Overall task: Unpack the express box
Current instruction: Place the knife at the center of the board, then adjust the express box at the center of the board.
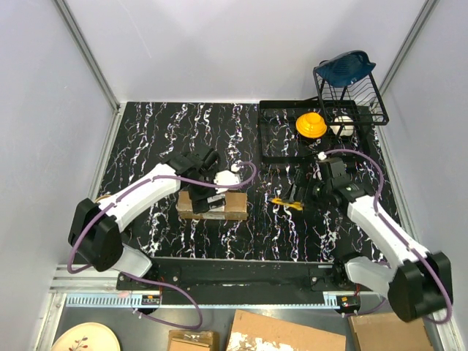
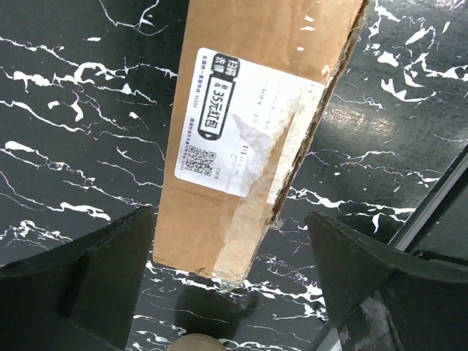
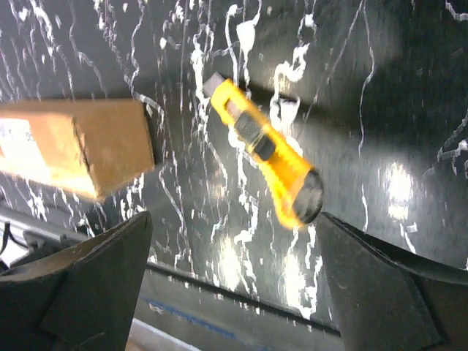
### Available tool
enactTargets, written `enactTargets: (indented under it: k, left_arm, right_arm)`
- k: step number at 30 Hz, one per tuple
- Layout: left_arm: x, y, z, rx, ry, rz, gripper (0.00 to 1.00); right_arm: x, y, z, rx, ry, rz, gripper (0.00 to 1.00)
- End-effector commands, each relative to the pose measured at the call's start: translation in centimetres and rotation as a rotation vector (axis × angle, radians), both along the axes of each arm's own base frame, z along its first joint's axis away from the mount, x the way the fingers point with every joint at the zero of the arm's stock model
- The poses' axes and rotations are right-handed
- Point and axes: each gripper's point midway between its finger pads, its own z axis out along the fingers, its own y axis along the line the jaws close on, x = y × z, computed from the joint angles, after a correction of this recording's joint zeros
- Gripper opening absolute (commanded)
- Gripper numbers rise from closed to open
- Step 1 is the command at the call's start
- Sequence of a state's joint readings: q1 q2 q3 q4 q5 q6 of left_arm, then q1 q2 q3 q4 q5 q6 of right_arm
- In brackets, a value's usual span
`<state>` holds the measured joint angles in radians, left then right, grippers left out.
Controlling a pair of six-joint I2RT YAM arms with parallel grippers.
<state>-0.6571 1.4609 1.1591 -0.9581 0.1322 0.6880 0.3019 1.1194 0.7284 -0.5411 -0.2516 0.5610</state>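
Observation:
The express box (image 1: pixel 213 205), a brown carton with clear tape and a white label, lies flat on the black marbled table. In the left wrist view the box (image 2: pixel 248 124) shows its label and a torn taped edge. My left gripper (image 1: pixel 210 194) hovers over it, open and empty (image 2: pixel 230 292); the box's end lies between the jaws but below them. My right gripper (image 1: pixel 301 194) is open and empty (image 3: pixel 234 292), just above the yellow-and-black utility knife (image 1: pixel 283 202). The right wrist view shows the knife (image 3: pixel 267 150) on the table beside the box's end (image 3: pixel 80 146).
A black tray (image 1: pixel 276 146) at the back right holds a yellow object (image 1: pixel 311 124) and a white one (image 1: pixel 344 126). A wire rack (image 1: pixel 369 91) carries a blue item (image 1: pixel 347 67). Loose cardboard (image 1: pixel 285 336) and a plate (image 1: pixel 84 338) lie below the table's near rail.

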Motion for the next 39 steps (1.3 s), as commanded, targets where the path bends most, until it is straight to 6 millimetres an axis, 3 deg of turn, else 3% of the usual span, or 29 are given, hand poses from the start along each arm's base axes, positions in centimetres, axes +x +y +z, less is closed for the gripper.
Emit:
enactTargets:
  k: [1,3,4,5,7,10,11,15,21,25,27,30,34,39]
  left_arm:
    - [0.2,-1.0,2.2,-0.105,-0.007,0.02,0.89]
    - [0.1,-1.2,2.2,-0.121,-0.012,0.025,0.89]
    - [0.0,-1.0,2.0,-0.124,-0.014,0.031,0.89]
    - [0.3,-1.0,2.1,-0.126,-0.033,0.04,0.88]
    - [0.5,-0.7,2.4,-0.126,-0.061,0.065,0.88]
    - [1.2,-0.3,2.9,-0.108,-0.096,0.085,0.89]
    - [1.3,0.0,2.9,-0.093,-0.099,0.095,0.89]
    - [1.7,-0.1,2.2,-0.106,-0.078,0.107,0.89]
    - [3.3,-0.6,1.0,-0.168,-0.027,0.15,0.88]
    - [3.8,-0.8,0.5,-0.163,-0.032,0.14,0.87]
    - [4.1,-0.7,0.2,-0.154,-0.031,0.141,0.87]
    - [4.6,-0.6,-0.1,-0.15,-0.028,0.141,0.87]
    - [4.9,-0.6,-0.5,-0.142,-0.032,0.137,0.86]
    - [5.5,0.1,-1.6,-0.103,-0.026,0.16,0.85]
  right_arm:
    - [-1.3,-0.1,7.0,0.017,-0.167,0.039,0.91]
    - [-0.6,1.3,10.6,0.107,-0.271,0.064,0.72]
    - [-0.4,2.3,11.4,0.157,-0.281,0.075,0.63]
    - [0.7,3.6,12.4,0.206,-0.326,0.098,0.46]
    - [0.9,5.6,12.0,0.256,-0.315,0.147,0.36]
    - [1.4,10.0,11.4,0.29,-0.304,0.261,0.05]
    - [1.3,12.1,11.3,0.306,-0.31,0.317,0.0]
    - [0.6,16.1,11.2,0.326,-0.344,0.415,0.0]
    - [-1.3,19.6,10.8,0.29,-0.51,0.5,0.0]
    - [-4.5,22.1,9.9,0.215,-0.683,0.69,0.01]
    - [-5.3,22.7,8.9,0.17,-0.72,0.787,0.16]
    - [-6.8,23.0,8.0,0.118,-0.781,0.944,0.28]
    - [-7.2,22.5,8.1,0.052,-0.911,1.075,0.38]
    - [-7.6,22.3,6.6,-0.051,-1.006,1.246,0.51]
